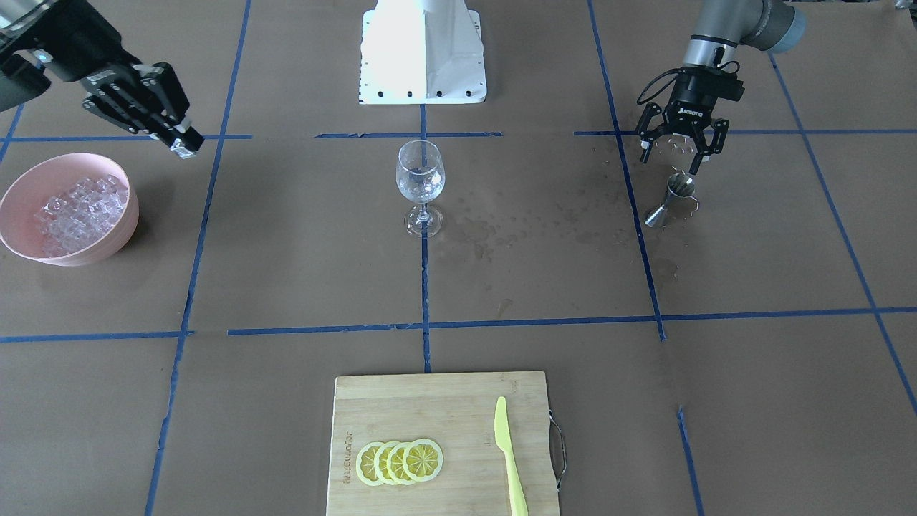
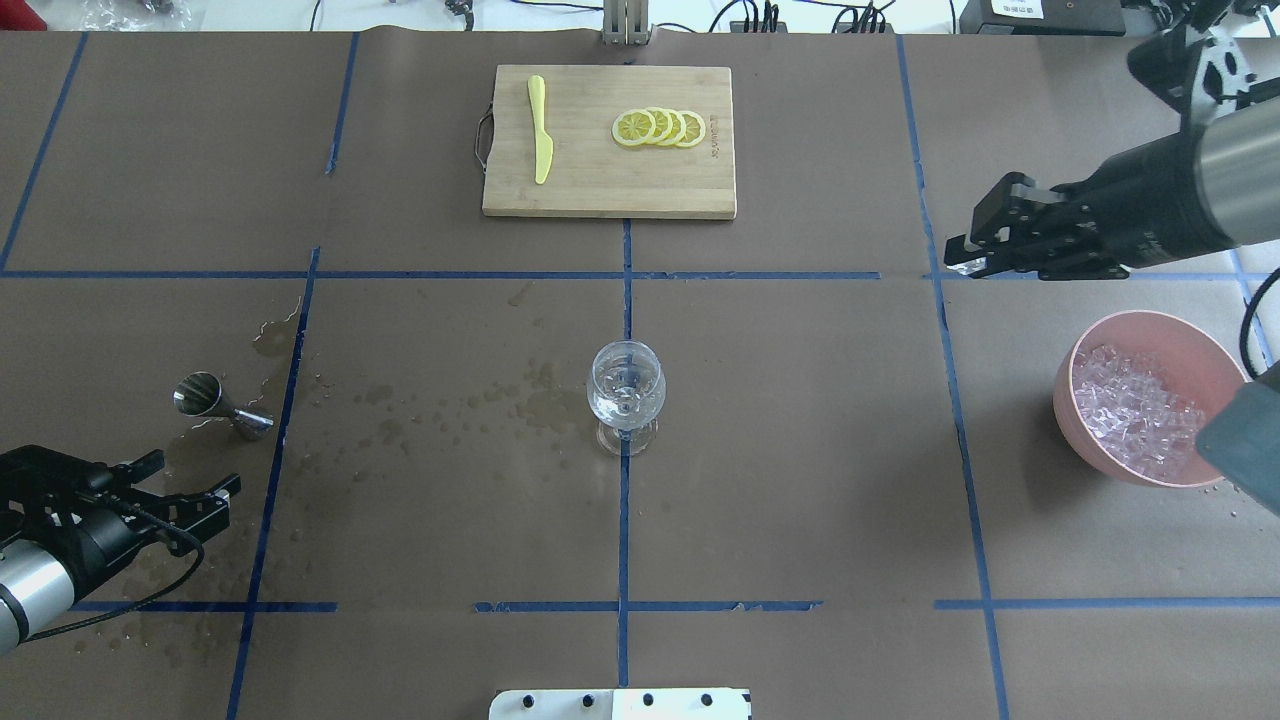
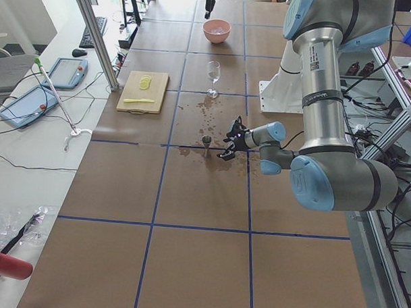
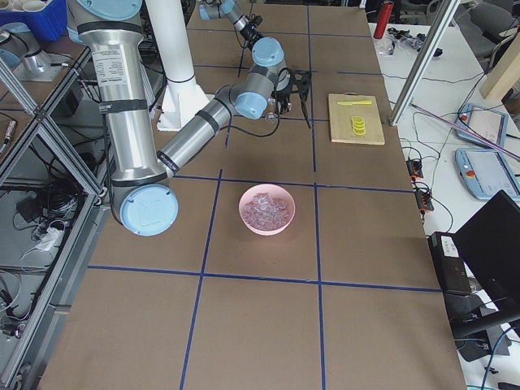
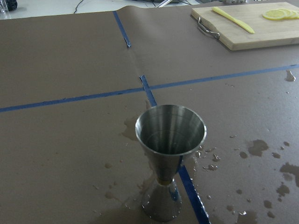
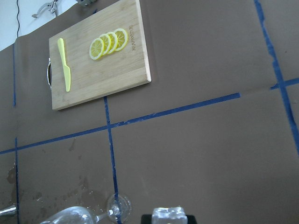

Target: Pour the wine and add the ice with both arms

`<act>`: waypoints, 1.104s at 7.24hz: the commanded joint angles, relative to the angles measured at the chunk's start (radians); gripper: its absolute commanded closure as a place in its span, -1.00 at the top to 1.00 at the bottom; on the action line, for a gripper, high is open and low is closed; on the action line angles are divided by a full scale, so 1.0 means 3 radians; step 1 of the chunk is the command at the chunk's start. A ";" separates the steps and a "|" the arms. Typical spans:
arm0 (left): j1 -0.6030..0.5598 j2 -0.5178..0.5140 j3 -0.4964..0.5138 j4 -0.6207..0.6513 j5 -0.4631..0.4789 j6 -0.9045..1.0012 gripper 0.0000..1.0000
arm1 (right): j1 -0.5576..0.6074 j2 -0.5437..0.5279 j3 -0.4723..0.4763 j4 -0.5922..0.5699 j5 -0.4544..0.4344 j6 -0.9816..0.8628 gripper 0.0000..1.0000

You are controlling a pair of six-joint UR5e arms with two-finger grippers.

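The steel jigger (image 1: 671, 200) stands upright on wet brown paper; it also shows in the overhead view (image 2: 214, 401) and close up in the left wrist view (image 5: 170, 140), where I see no dark wine in its cup. My left gripper (image 1: 675, 156) is open and empty just behind the jigger, also seen in the overhead view (image 2: 195, 475). My right gripper (image 1: 188, 143) is shut on one clear ice cube (image 6: 169, 213), held in the air on the glass side of the pink bowl (image 1: 107, 247) of ice (image 1: 75, 208). The stemmed glass (image 1: 420, 183) stands at the centre.
A bamboo cutting board (image 1: 444, 401) with lemon slices (image 1: 400, 461) and a yellow knife (image 1: 509, 451) lies at the far edge. The white pedestal base (image 1: 423, 50) is at the robot's side. Wet spots (image 1: 501, 229) lie between the glass and the jigger.
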 commanded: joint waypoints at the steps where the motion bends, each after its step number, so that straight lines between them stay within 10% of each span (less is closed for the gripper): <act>1: -0.0011 0.0191 -0.0367 0.0328 -0.0507 0.0000 1.00 | -0.0458 0.0662 -0.0004 -0.0618 -0.0321 0.0201 -1.00; 8: -0.0638 0.0187 -0.1007 0.1489 -0.2240 -0.0026 1.00 | -0.1084 0.1215 -0.0407 -0.0662 -0.0962 0.0380 -1.00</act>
